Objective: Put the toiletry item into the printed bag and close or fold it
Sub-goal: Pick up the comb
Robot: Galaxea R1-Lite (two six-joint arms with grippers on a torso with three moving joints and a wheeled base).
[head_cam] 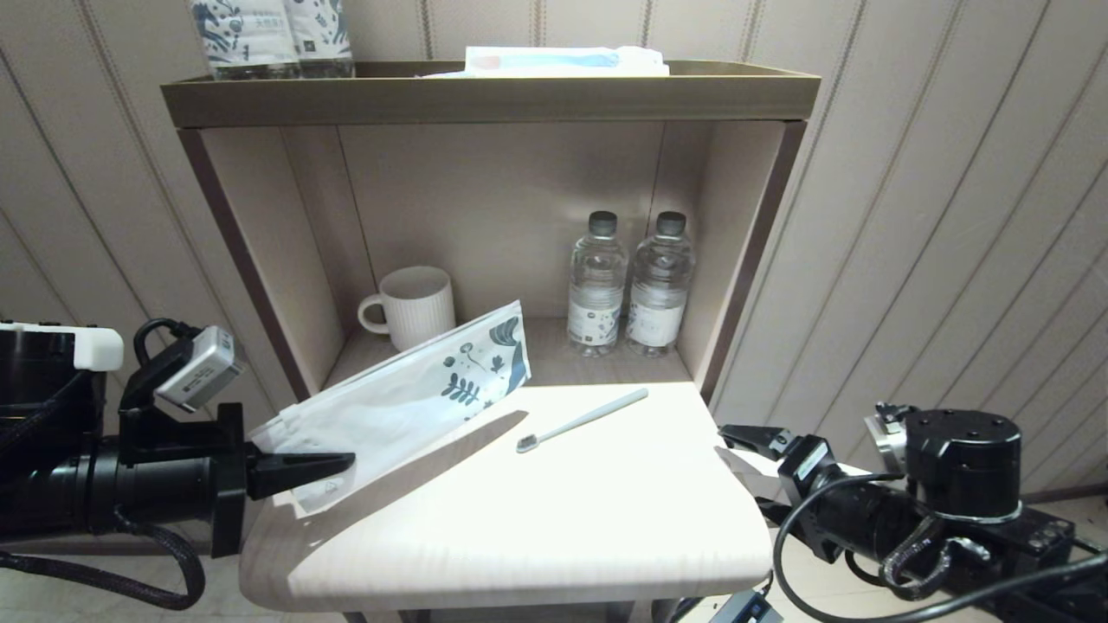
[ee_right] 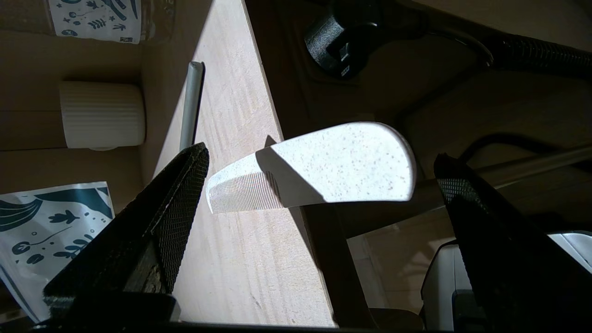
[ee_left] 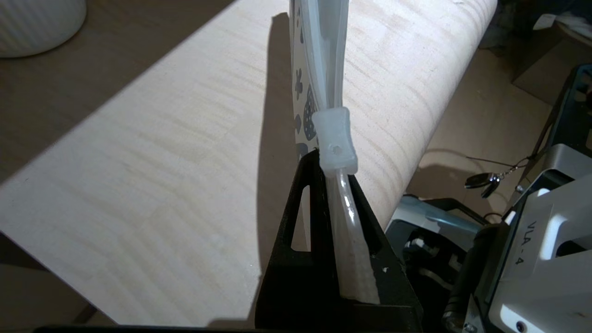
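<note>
The toothbrush (head_cam: 582, 420) lies free on the pale table (head_cam: 519, 536), bristle head toward me; its handle (ee_right: 192, 101) shows in the right wrist view. The printed bag (head_cam: 407, 398) slants up off the table, leaf print at its far end. My left gripper (head_cam: 342, 467) is shut on the bag's near end (ee_left: 323, 55), just behind the white zip slider (ee_left: 335, 141). My right gripper (head_cam: 736, 446) stands open at the table's right edge. A speckled cream comb (ee_right: 342, 162) overhangs that edge between its fingers, untouched.
A ribbed white mug (head_cam: 414, 305) and two water bottles (head_cam: 597, 285) stand in the shelf recess behind the table. On the top tray (head_cam: 485, 99) are a white-and-blue package (head_cam: 563, 61) and printed bottles (head_cam: 268, 35). The shelf's side walls flank the recess.
</note>
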